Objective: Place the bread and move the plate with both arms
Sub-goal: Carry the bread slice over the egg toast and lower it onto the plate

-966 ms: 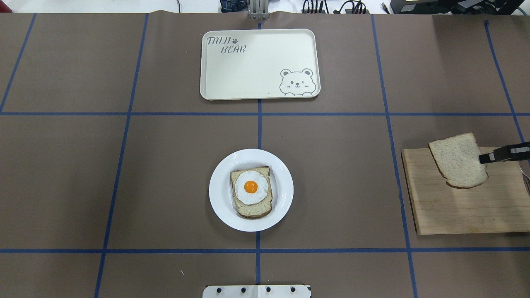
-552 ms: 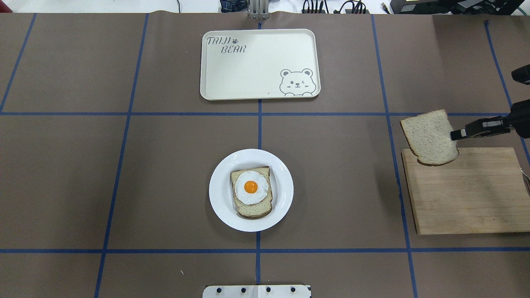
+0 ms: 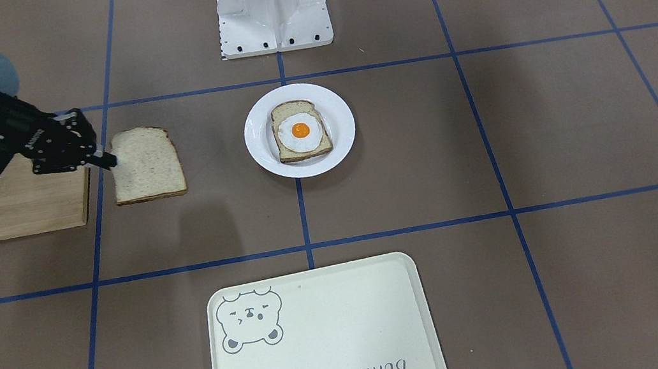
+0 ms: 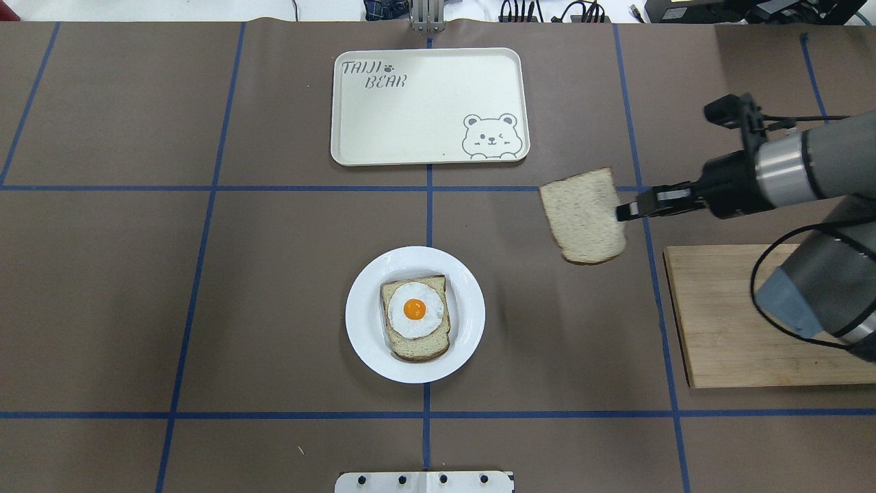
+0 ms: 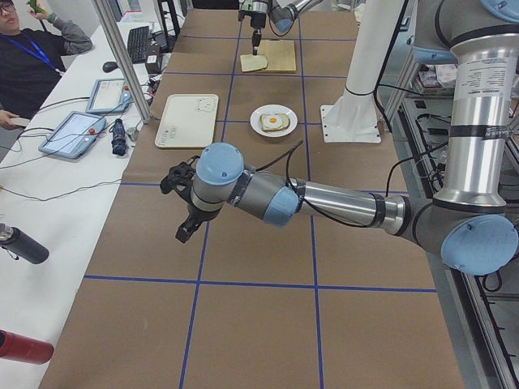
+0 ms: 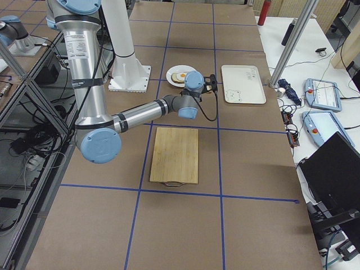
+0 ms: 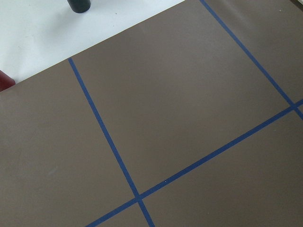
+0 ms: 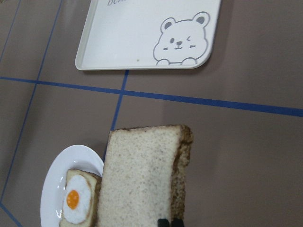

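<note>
My right gripper [image 4: 620,211] is shut on the edge of the plain bread slice [image 4: 584,216] and holds it flat above the table, left of the wooden board and to the upper right of the plate. The front view shows the same gripper [image 3: 106,159] and bread [image 3: 146,164]. The white plate [image 4: 363,315] sits mid-table with an egg-topped slice [image 4: 415,318] on it. The right wrist view shows the held bread [image 8: 147,179] close up, with the plate [image 8: 54,182] below left. My left gripper [image 5: 185,231] shows only in the exterior left view, far from the plate; it is empty, but I cannot tell whether it is open or closed.
A cream bear tray [image 4: 410,123] lies at the far side of the table, beyond the plate. A bare wooden cutting board [image 4: 725,322] lies at the right. The robot base [image 3: 272,6] stands at the near edge. Tablets and a person [image 5: 32,57] are beside the table.
My right gripper has carried the bread up off the wooden board and leftward over the table, toward the plate side. More of the right arm has come into view.
</note>
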`<state>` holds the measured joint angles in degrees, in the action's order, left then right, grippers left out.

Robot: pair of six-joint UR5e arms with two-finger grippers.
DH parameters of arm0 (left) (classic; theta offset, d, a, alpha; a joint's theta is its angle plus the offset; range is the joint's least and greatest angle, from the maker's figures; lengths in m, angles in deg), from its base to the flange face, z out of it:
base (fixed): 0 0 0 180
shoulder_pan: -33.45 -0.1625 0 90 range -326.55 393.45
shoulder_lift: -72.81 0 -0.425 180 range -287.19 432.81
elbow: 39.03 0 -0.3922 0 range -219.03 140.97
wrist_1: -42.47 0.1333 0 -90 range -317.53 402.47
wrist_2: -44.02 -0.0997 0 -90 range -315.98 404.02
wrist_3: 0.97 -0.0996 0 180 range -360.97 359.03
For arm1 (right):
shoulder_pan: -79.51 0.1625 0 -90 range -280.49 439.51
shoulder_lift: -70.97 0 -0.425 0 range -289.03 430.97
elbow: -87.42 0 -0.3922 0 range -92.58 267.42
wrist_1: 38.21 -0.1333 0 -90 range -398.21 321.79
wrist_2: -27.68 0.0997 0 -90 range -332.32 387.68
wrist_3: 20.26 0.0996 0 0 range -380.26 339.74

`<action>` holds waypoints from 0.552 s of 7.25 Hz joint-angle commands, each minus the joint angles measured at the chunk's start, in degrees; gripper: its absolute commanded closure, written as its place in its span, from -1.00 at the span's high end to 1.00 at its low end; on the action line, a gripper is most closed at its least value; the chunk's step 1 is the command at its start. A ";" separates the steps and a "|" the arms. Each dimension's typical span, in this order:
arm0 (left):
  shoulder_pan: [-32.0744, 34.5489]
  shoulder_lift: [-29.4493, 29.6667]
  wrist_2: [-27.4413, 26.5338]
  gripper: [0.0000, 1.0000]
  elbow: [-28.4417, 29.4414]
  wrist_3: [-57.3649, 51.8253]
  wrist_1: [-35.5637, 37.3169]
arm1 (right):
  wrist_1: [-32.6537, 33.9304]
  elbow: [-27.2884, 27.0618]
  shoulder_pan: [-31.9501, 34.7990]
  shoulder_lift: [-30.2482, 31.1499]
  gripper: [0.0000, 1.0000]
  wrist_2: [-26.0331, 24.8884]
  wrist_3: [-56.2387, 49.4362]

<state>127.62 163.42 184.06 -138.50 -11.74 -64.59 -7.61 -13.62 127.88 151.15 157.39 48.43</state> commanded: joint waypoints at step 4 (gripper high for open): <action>-0.03 -2.27 -0.02 0.98 0.24 1.45 0.01 | 0.68 0.84 -26.87 -8.71 -1.00 -31.23 4.27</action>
<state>127.59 161.74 184.04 -138.30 -10.32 -64.59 -7.20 -13.25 107.35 143.53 132.89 52.69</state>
